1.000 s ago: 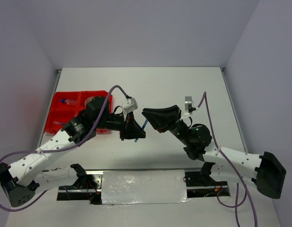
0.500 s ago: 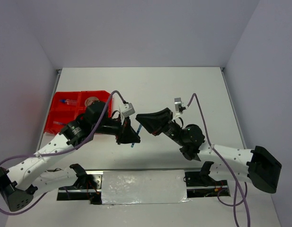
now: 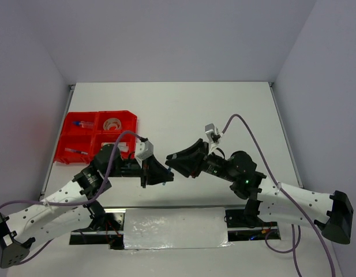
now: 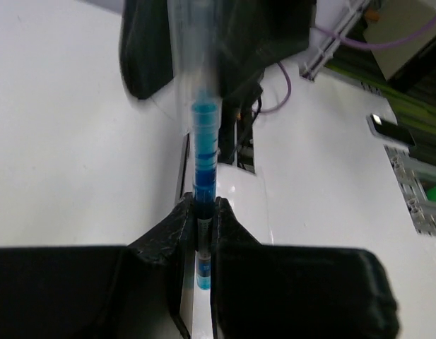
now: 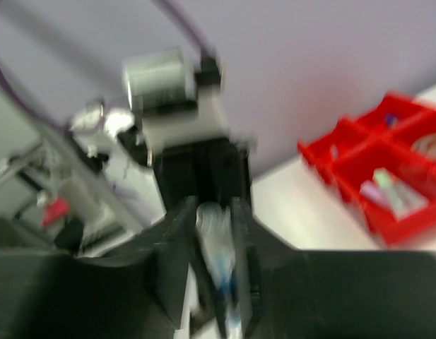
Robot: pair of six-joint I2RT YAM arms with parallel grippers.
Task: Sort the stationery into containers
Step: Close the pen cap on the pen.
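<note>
The left fingers [image 4: 184, 220] were clamped on one end of the blue pen [image 4: 203, 141], which hung in the air above the table [image 3: 183, 109] between the 2 arms. The right fingers [image 5: 239, 224] flanked its other end, but blur hid whether they gripped. A clean handover probably needed the right side to let go fully before the left swung the pen toward the red tray [image 3: 85, 113], without twisting it.
</note>
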